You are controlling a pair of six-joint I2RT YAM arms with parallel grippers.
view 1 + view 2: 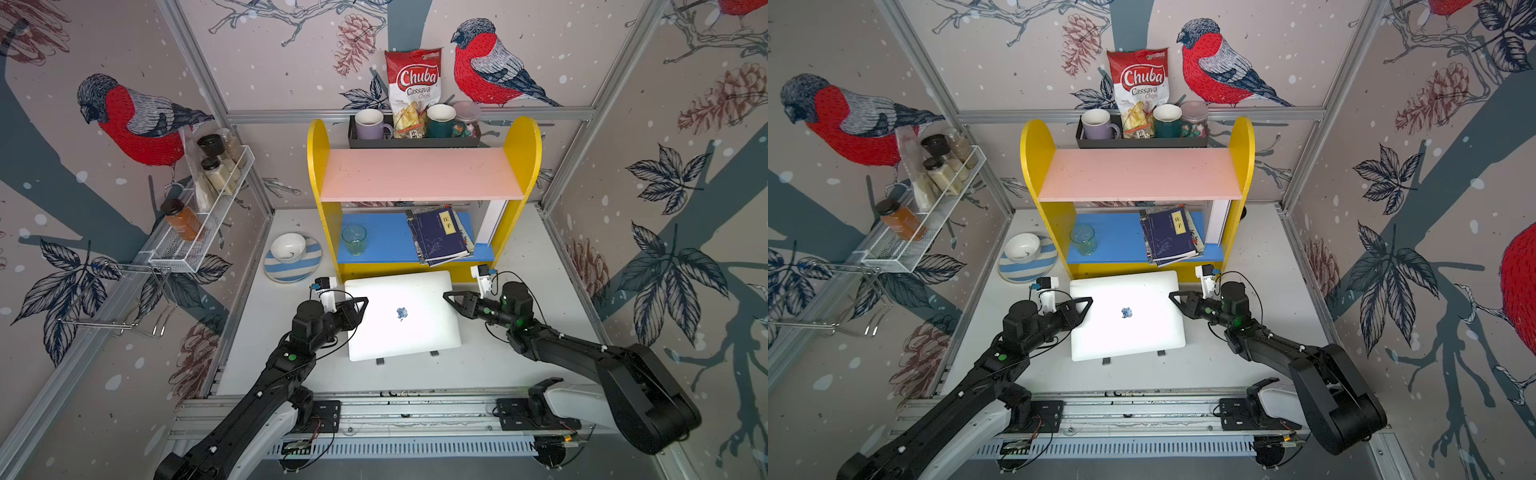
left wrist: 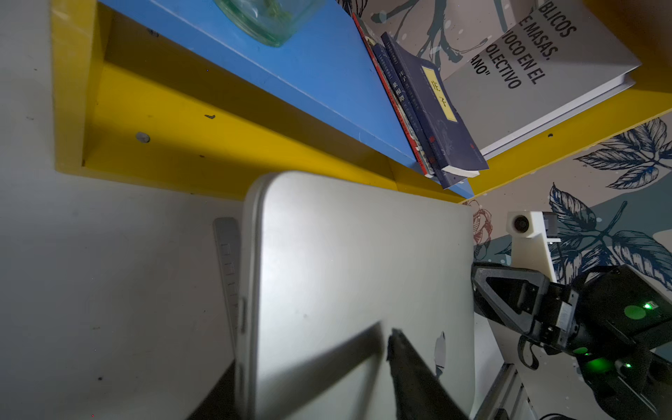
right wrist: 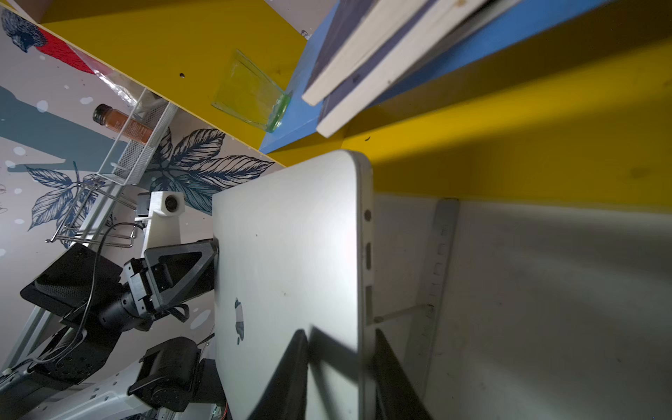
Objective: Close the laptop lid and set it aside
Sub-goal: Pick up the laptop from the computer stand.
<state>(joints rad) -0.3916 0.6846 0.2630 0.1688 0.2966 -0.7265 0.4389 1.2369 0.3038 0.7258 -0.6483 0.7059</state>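
The laptop (image 1: 403, 316) (image 1: 1125, 316) lies shut on its stand (image 1: 380, 361), the laptop lid (image 2: 345, 262) (image 3: 291, 236) down flat with the logo facing up. My left gripper (image 1: 360, 307) (image 2: 312, 349) straddles its left edge. One finger hangs just over the lid and the other sits below the edge, still apart from the metal. At the right edge my right gripper (image 1: 448, 297) (image 3: 341, 332) is part open around the laptop, one finger just off the lid and one under the base.
A yellow shelf unit (image 1: 320, 174) stands directly behind the laptop, holding dark blue books (image 1: 440, 235) and a glass (image 1: 354, 239) on its blue shelf. A striped plate (image 1: 309, 259) with a bowl (image 1: 289, 247) sits back left. A wire spice rack (image 1: 199, 232) hangs on the left wall.
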